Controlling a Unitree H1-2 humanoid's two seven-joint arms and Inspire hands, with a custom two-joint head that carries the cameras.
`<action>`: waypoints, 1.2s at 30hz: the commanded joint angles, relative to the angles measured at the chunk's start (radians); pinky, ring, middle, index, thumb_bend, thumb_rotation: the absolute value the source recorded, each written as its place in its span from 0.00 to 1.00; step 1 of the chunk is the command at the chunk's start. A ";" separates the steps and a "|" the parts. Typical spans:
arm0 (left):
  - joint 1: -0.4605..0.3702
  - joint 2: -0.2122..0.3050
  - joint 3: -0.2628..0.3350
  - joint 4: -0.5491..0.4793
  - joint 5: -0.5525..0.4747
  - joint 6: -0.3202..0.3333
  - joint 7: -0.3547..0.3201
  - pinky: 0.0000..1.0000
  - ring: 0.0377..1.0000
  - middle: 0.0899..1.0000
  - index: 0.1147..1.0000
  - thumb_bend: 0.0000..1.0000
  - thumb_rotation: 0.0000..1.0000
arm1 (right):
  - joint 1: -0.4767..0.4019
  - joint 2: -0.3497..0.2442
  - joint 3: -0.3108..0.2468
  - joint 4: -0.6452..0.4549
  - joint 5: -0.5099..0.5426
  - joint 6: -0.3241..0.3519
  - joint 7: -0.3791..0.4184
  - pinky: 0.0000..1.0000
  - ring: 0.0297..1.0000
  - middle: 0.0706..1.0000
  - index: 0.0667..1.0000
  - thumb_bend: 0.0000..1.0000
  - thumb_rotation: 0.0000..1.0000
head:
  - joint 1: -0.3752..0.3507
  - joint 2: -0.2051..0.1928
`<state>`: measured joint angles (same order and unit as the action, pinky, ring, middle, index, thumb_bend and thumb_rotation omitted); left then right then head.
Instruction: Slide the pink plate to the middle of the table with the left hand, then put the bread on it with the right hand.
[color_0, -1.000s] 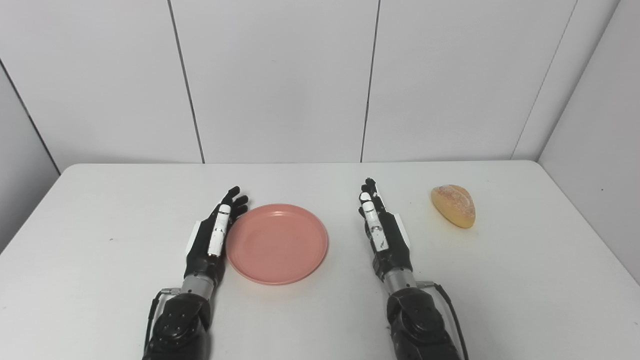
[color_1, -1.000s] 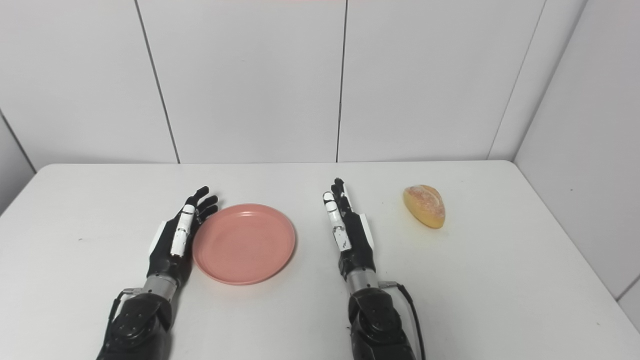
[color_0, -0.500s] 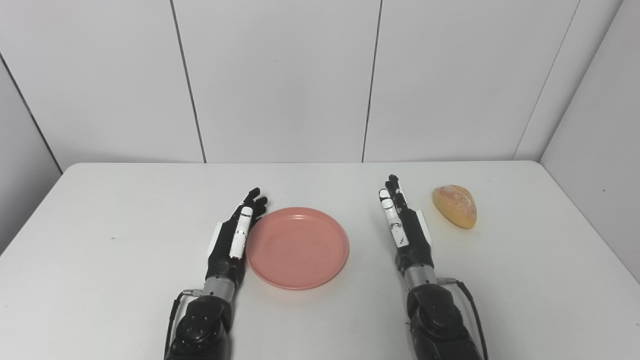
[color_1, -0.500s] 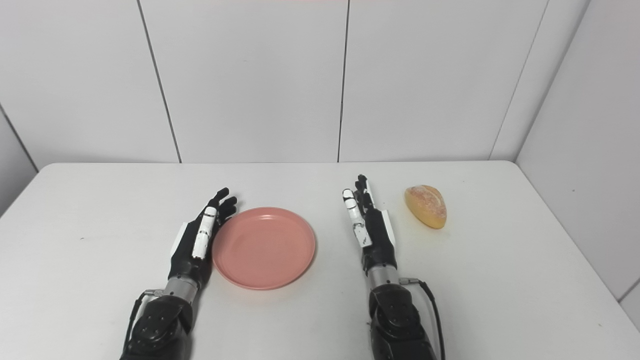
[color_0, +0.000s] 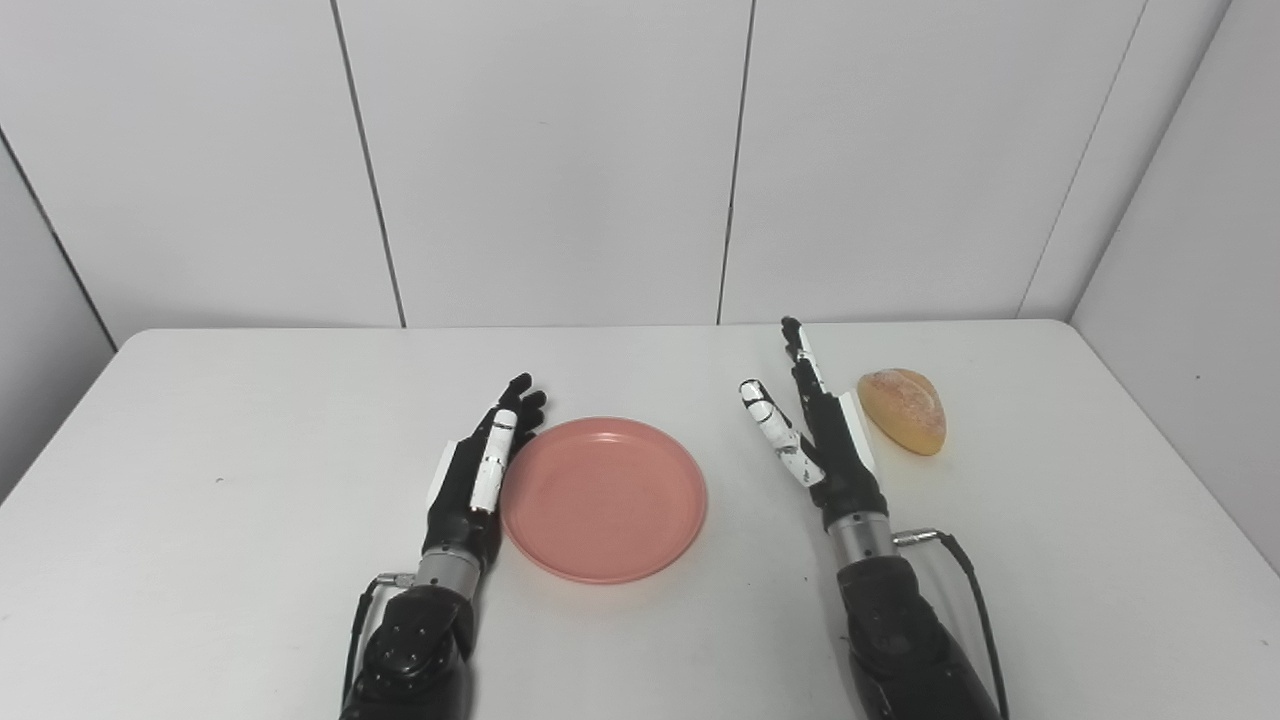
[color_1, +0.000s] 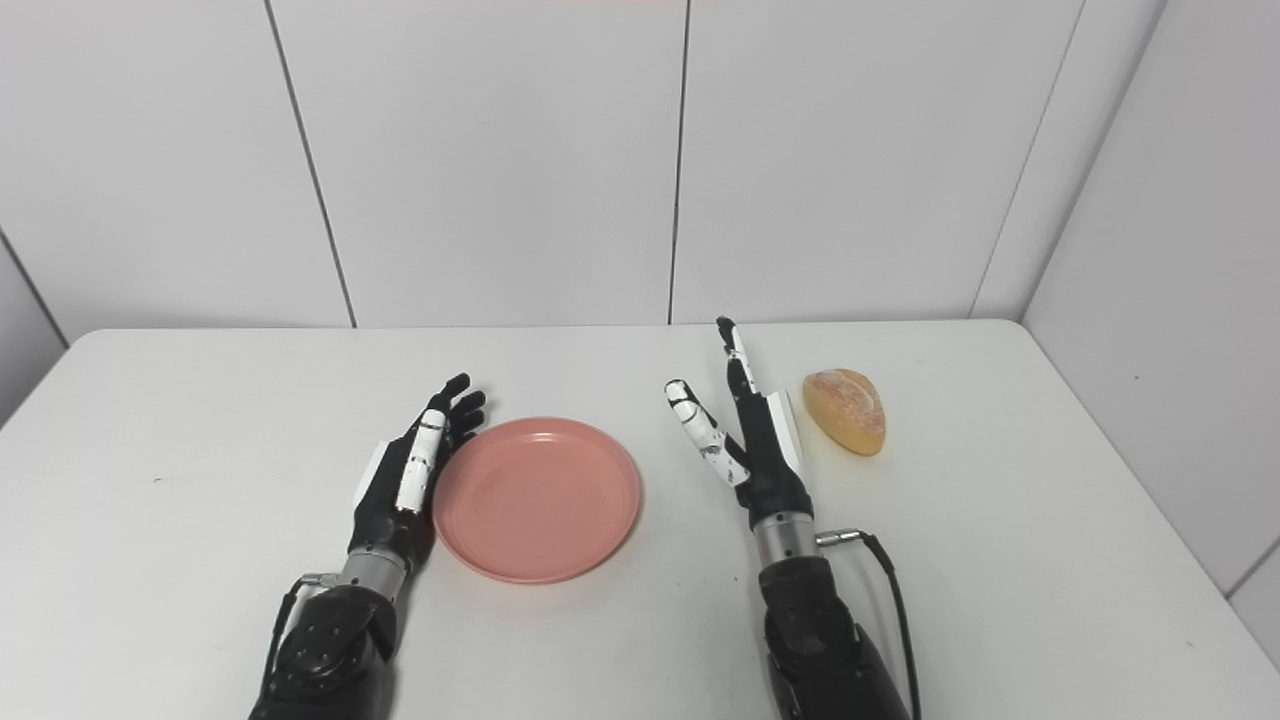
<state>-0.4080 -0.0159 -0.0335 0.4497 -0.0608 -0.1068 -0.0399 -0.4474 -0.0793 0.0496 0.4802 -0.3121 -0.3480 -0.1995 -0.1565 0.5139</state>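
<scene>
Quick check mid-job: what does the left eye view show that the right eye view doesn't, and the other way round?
Only the left eye view: a wider strip of the left side wall. Only the right eye view: more of the right side wall, with a seam low on it. Both show the pink plate near the table's middle, the open left hand against its left rim, and the open right hand close beside the bread.

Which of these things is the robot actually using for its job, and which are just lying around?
Part of the job:
pink plate
bread
left hand, open beside the plate
right hand, open near the bread

Just there:
table; nothing else lies on it
</scene>
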 joint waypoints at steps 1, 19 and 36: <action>0.010 -0.007 0.004 0.019 0.002 -0.028 -0.002 0.92 0.91 0.89 0.87 0.38 1.00 | -0.061 -0.028 -0.003 -0.020 -0.044 -0.055 -0.054 1.00 1.00 0.99 0.99 0.58 0.84 | -0.002 0.000; -0.022 0.015 0.060 0.070 0.016 -0.090 0.042 0.89 0.88 0.85 0.84 0.39 1.00 | -0.135 -0.124 -0.006 0.024 -0.244 0.044 -0.232 0.86 0.95 0.98 0.97 0.62 0.67 | -0.046 -0.003; -0.014 0.035 0.054 0.056 0.104 -0.093 0.104 0.85 0.85 0.82 0.81 0.41 1.00 | -0.173 -0.192 0.003 0.120 -0.322 0.149 -0.341 0.78 0.91 0.96 0.96 0.66 0.59 | -0.076 0.003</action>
<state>-0.4370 -0.0019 0.0211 0.4993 0.0262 -0.1863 0.0587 -0.5678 -0.2530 0.0511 0.6147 -0.6173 -0.2219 -0.5068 -0.2331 0.5169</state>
